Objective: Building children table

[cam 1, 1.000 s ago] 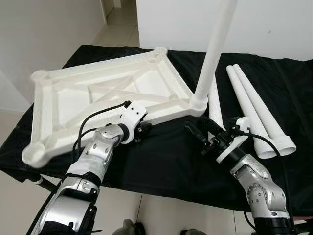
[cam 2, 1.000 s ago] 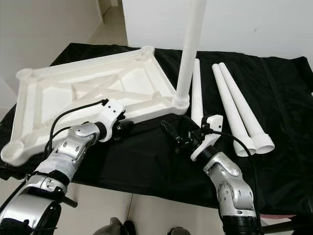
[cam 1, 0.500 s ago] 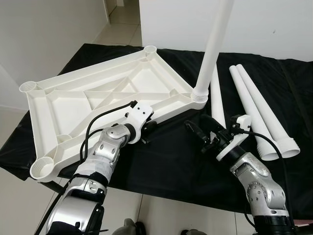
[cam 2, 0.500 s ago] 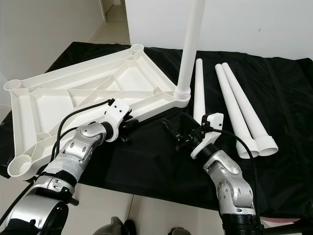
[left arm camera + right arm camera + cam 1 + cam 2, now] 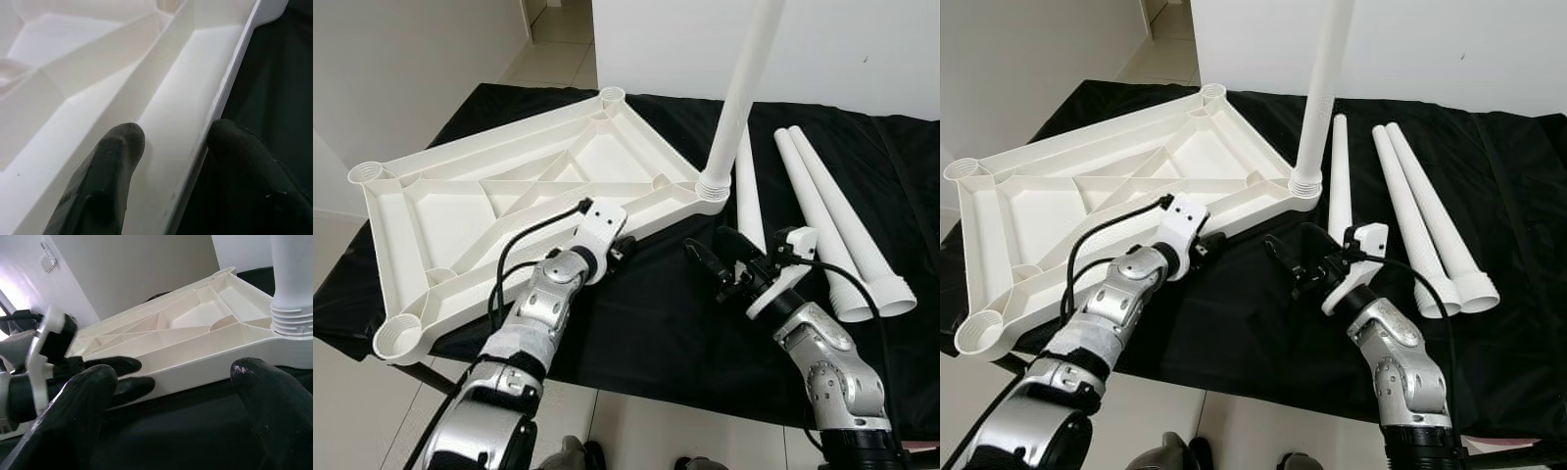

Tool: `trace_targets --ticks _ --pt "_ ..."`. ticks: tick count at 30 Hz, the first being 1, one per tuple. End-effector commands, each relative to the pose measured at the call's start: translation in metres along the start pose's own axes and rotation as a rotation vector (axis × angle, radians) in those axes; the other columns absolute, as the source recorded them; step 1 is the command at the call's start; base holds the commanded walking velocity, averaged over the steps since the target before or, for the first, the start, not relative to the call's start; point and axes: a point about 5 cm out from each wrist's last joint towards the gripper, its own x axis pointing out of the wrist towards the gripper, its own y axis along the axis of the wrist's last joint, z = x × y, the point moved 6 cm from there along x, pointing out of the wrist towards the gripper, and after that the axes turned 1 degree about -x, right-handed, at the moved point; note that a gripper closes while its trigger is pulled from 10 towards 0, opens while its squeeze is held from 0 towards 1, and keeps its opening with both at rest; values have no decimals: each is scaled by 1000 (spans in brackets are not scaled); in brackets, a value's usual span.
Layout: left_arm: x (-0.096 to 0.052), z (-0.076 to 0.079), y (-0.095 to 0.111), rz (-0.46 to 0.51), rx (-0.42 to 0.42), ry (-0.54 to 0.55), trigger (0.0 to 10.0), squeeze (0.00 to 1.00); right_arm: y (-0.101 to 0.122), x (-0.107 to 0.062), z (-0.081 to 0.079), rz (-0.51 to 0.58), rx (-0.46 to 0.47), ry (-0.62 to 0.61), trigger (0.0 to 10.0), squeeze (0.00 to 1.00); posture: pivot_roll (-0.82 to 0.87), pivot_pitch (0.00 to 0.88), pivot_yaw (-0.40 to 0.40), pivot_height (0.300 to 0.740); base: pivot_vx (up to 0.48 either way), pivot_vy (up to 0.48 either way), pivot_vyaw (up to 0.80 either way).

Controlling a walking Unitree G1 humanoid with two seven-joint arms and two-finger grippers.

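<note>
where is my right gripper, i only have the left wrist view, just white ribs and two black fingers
Observer: The right gripper hovers over the black cloth, just short of the table top's corner with the upright leg.
Operator: is it holding anything
Observer: No, its jaws are open and empty.
Operator: any legs left to fit
Observer: Three loose legs lie on the cloth beyond the right gripper.
Operator: what's my left on
Observer: The left gripper straddles the near rim of the upside-down table top.
</note>
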Motion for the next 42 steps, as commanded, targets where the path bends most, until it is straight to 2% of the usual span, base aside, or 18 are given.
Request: trace_targets --ticks 1,3,4,5,7,9,13,14,18,20,24,27,31,33,37,40,42 --pt "-3 1 4 23 9 -21 10000 0 -2 0 -2 0 10 3 10000 0 -130 112 98 740 0 0 0" --pt "-6 3 6 38 19 -50 10000 0 -2 0 -2 0 10 3 10000 0 -130 112 98 740 0 0 0" --pt "-15 7 8 51 41 -109 10000 0 -2 0 -2 -1 11 3 10000 0 -129 114 97 740 0 0 0" --pt "-15 7 8 51 41 -109 10000 0 -2 0 -2 -1 11 3 10000 0 -129 114 97 740 0 0 0" --pt "-37 14 2 39 99 -219 10000 0 -3 -1 -1 -3 11 2 10000 0 -127 116 97 740 0 0 0" --pt "-48 16 -3 19 117 -264 10000 0 -3 -1 -1 -5 12 2 10000 0 -127 116 97 740 0 0 0" --pt "-65 11 -17 -44 136 -310 10000 0 -3 0 -2 -5 13 6 10000 0 -117 119 93 740 0 0 0" --pt "-74 4 -21 -59 171 -308 10000 0 -3 0 -2 -6 13 9 10000 0 -115 120 92 740 0 0 0" --pt "-78 -2 -24 -76 159 -291 10000 0 -3 0 -2 -7 13 10 10000 0 -108 120 88 740 0 0 0" --pt "-83 -27 -30 -118 179 -202 10000 0 -3 1 -2 -8 13 14 10000 0 -108 120 88 740 0 0 0" --pt "-86 -42 -34 -140 184 -146 10000 0 -3 1 -2 -8 12 15 10000 0 -108 120 88 740 0 0 0" --pt "-94 -54 -33 -143 178 -108 10000 0 -3 0 -1 -9 13 12 10000 0 -108 125 87 740 0 0 0" --pt "-102 -50 -26 -113 147 -138 10000 0 -3 -1 -2 -10 15 11 10000 0 -109 128 87 740 0 0 0" --pt "-108 -40 -18 -69 111 -197 10000 0 -3 -1 -2 -10 16 12 10000 0 -108 128 87 740 0 0 0" --pt "-114 -29 -4 -1 90 -257 10000 0 -3 0 -1 -10 16 13 10000 0 -103 128 84 740 0 0 0" --pt "-117 -31 2 24 76 -261 10000 0 -3 1 -1 -10 15 14 10000 0 -104 126 84 740 0 0 0" --pt "-118 -41 -7 -22 89 -225 10000 0 -3 1 0 -9 14 16 10000 0 -102 126 82 740 0 0 0"
